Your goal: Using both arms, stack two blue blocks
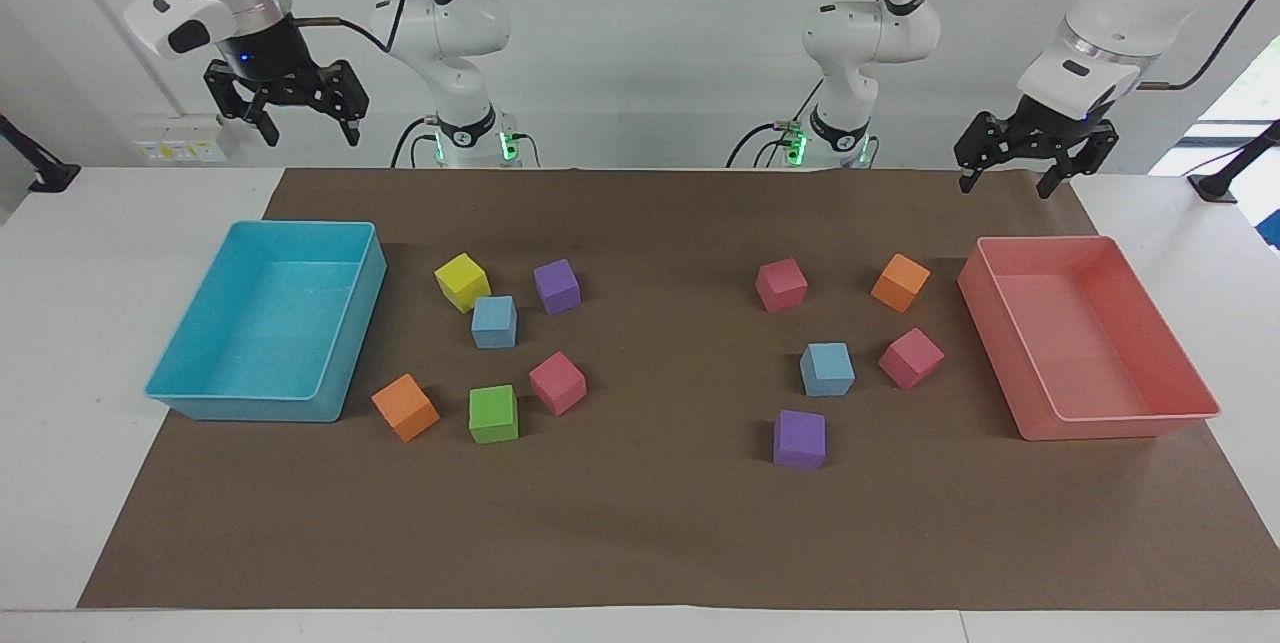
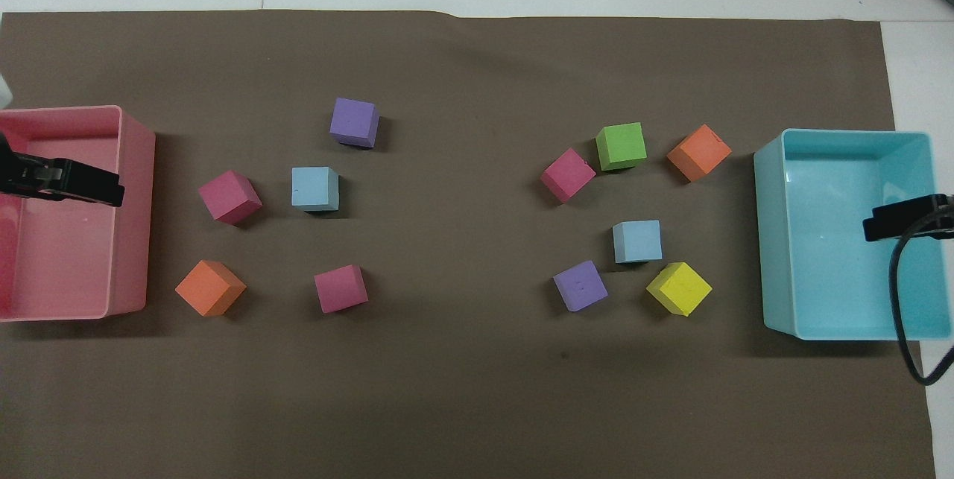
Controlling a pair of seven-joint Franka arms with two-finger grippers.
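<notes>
Two light-blue blocks lie apart on the brown mat. One blue block point(image 1: 494, 321) point(image 2: 637, 240) sits between a yellow cube and a purple cube toward the right arm's end. The other blue block point(image 1: 827, 369) point(image 2: 314, 188) sits beside a pink cube toward the left arm's end. My right gripper point(image 1: 311, 135) point(image 2: 894, 222) hangs open high over the cyan tray, holding nothing. My left gripper point(image 1: 1007, 186) point(image 2: 97, 188) hangs open high over the pink tray, also holding nothing. Both are well away from the blocks.
A cyan tray point(image 1: 200, 393) stands at the right arm's end and a pink tray point(image 1: 1120, 423) at the left arm's end. Yellow point(image 1: 461, 282), green point(image 1: 493, 413), orange, pink and purple point(image 1: 799, 439) cubes lie scattered around the blue ones.
</notes>
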